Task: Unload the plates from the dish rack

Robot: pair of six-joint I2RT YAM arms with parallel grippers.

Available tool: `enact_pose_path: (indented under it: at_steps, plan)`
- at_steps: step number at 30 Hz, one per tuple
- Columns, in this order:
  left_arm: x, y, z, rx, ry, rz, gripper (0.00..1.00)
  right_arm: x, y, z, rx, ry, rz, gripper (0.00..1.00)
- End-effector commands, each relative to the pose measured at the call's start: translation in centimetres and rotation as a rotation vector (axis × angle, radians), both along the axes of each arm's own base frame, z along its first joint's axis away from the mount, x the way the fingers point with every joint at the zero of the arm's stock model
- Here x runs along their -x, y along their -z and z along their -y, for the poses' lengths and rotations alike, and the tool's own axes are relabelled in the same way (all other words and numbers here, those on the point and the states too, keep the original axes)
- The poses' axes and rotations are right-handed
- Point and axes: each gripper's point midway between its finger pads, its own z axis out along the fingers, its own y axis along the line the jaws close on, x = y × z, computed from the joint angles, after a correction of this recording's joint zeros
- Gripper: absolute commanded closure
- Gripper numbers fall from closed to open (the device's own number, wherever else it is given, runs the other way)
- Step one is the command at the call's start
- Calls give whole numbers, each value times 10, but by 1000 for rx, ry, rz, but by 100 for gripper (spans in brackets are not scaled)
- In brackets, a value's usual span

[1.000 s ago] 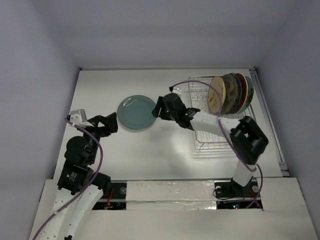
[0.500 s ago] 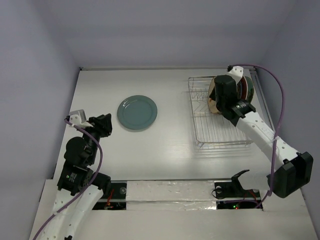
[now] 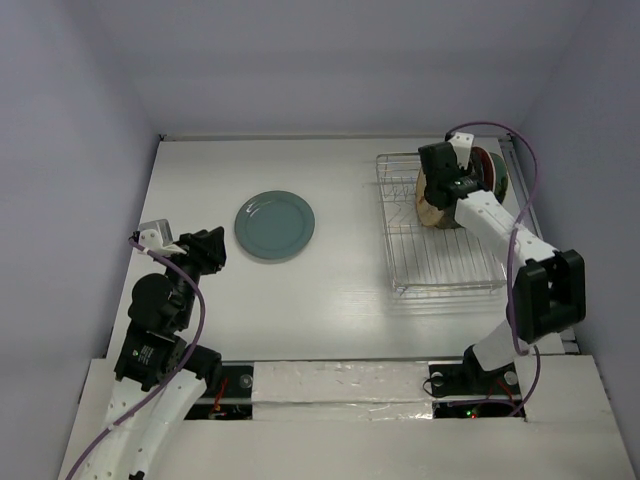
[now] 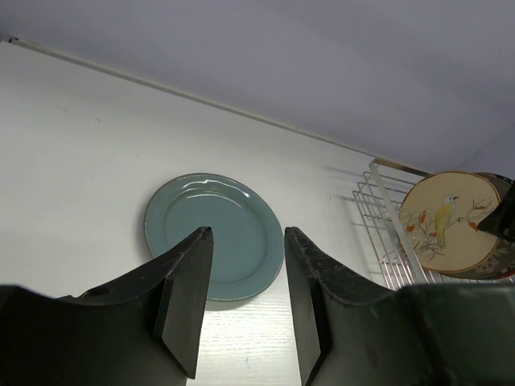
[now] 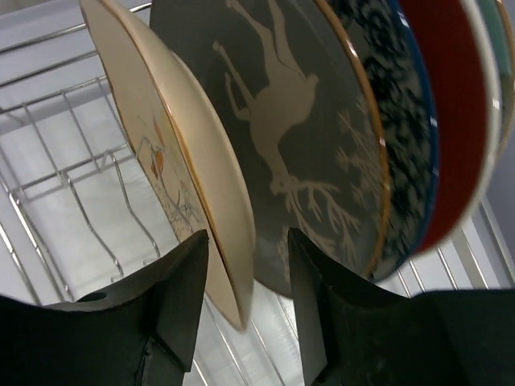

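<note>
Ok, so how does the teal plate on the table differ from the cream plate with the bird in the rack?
The teal plate lies flat on the table; the cream plate stands on edge in the dish rack. The teal plate is plain; the cream plate shows a bird on a branch. The teal plate sits alone; the cream plate fronts a row of other plates. Both are round.

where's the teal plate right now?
Top view: the teal plate lies flat on the table, left of centre, just beyond the left tool and well left of the dish rack.
</note>
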Motion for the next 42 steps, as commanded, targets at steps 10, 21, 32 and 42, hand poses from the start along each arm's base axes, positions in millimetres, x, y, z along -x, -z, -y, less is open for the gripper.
enact_pose_path:
  at_steps: [10,21,32,42]
  plan:
    - [-1,-9,0,12,-1,42,60,-32,-32,11,108,32,20,90]
    - [0,-9,0,14,-1,43,57,-16,-130,22,114,43,164,100]
    - [-1,-9,0,15,-1,41,39,24,-216,-68,-201,-246,458,100]
    - [1,-10,-1,18,-1,44,39,-3,-178,-301,-970,-720,500,100]
